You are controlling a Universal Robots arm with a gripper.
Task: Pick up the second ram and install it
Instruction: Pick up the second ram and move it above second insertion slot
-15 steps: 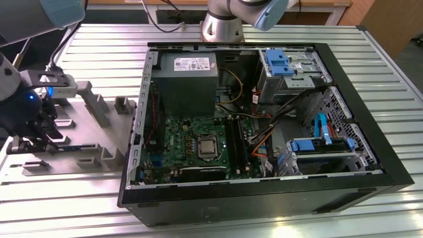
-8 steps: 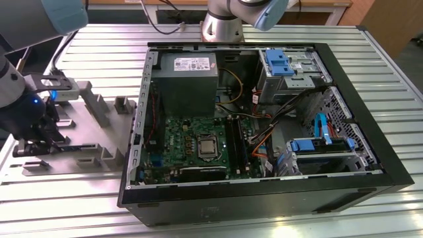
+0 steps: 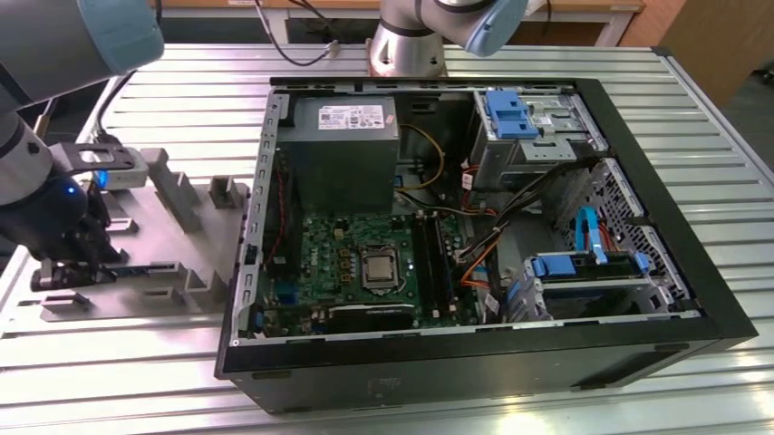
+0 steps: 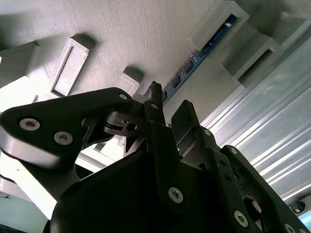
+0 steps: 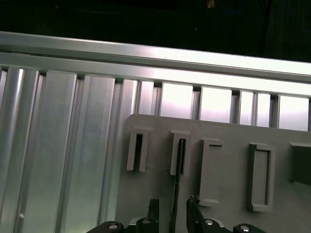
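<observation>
At the exterior view's left, the robot's hand [image 3: 75, 263] hangs low over a grey fixture plate [image 3: 140, 240] on the ribbed metal desk [image 3: 713, 100], beside an open computer case [image 3: 484, 362]. Its fingers [image 5: 153, 208] are spread, straddling the second ram [image 5: 178, 170], which stands on edge in a fixture slot.

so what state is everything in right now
second ram, standing on edge in a slot of the grey fixture, not lifted
claw, open, one fingertip on either side of the ram
computer case, lying on its side, side panel off
processor, seated in its socket, top bare
</observation>
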